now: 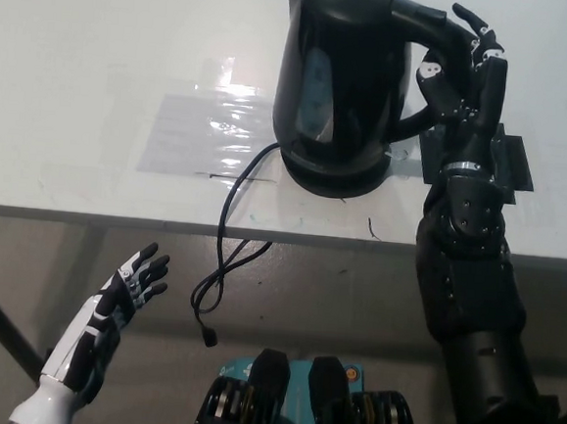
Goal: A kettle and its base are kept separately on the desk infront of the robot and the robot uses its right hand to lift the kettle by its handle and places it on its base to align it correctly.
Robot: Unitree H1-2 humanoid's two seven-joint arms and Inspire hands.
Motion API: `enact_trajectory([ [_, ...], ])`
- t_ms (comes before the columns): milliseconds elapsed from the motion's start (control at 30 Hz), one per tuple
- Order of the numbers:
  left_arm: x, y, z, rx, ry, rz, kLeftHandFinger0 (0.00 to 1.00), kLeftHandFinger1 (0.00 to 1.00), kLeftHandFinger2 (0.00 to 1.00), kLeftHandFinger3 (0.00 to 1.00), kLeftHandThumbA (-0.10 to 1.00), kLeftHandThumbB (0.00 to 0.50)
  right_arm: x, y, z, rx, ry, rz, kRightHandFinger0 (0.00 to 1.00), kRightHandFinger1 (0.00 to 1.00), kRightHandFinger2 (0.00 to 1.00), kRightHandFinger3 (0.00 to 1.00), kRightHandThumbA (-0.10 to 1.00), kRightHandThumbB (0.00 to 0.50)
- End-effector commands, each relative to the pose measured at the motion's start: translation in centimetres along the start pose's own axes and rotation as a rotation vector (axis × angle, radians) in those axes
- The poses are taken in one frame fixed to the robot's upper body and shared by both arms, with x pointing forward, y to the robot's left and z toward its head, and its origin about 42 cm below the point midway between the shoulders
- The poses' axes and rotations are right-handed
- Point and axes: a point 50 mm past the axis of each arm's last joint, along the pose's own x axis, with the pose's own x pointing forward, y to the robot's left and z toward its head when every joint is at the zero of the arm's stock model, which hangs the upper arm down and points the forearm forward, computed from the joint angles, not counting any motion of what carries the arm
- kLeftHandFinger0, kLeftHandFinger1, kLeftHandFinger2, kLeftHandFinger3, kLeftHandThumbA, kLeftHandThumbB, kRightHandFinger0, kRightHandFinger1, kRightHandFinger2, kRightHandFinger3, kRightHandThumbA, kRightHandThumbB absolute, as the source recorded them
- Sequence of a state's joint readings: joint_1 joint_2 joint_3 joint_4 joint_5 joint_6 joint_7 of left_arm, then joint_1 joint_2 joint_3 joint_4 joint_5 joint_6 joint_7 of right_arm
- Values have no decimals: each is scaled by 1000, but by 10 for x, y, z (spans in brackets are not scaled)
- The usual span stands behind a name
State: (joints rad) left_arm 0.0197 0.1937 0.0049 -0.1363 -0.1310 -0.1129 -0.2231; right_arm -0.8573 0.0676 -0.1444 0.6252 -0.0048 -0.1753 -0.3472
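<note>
While the black kettle (pixel 341 79) stands upright on its round base (pixel 334 175) near the front edge of the white desk (pixel 98 70), the black right hand (pixel 461 74) sits at the kettle's handle (pixel 420 31), fingers curled around it. What the kettle contains cannot be seen; its lid is down. A black cord (pixel 223 256) runs from the base over the desk edge and hangs below. Dark tape (pixel 508 161) marks the desk beside the right wrist. The white left hand (pixel 130 283) rests low, below the desk, fingers apart and holding nothing.
</note>
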Motion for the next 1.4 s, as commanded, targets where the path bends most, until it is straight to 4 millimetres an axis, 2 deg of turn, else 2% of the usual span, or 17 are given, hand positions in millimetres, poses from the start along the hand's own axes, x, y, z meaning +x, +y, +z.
enact_trajectory([
  [0,5,4,8,15,-49,-5,1000,1000,1000,1000,1000,6,20,15,45,-45,-196,21,0,230,655,735,-100,103],
  [433,6,5,10,11,-48,-7,1000,1000,1000,1000,1000,12,24,5,40,-137,-196,21,0,218,642,745,-100,110],
  [600,6,5,7,10,-52,-8,1000,1000,1000,1000,1000,15,22,1,36,-95,-185,20,0,224,655,748,-100,110],
  [733,5,4,8,9,-52,-6,1000,1000,1000,1000,1000,5,20,1,31,-94,-172,17,0,213,633,730,-100,100],
  [800,6,4,9,9,-51,-6,1000,1000,1000,1000,1000,9,19,1,28,-125,-180,9,0,199,611,724,-100,115],
  [867,7,4,9,13,-49,-8,1000,1000,1000,1000,1000,11,19,2,26,-99,-169,11,0,197,608,720,-100,114],
  [900,7,4,9,11,-51,-8,1000,1000,1000,1000,1000,12,19,4,25,-59,-157,21,0,191,608,720,-100,94],
  [1000,8,5,9,7,-55,-10,1000,1000,1000,1000,1000,7,18,8,23,4,-144,34,0,198,612,717,-100,77],
  [1367,8,6,11,14,-57,-13,1000,1000,1000,1000,1000,15,18,20,17,30,-109,38,0,184,652,724,-100,102],
])
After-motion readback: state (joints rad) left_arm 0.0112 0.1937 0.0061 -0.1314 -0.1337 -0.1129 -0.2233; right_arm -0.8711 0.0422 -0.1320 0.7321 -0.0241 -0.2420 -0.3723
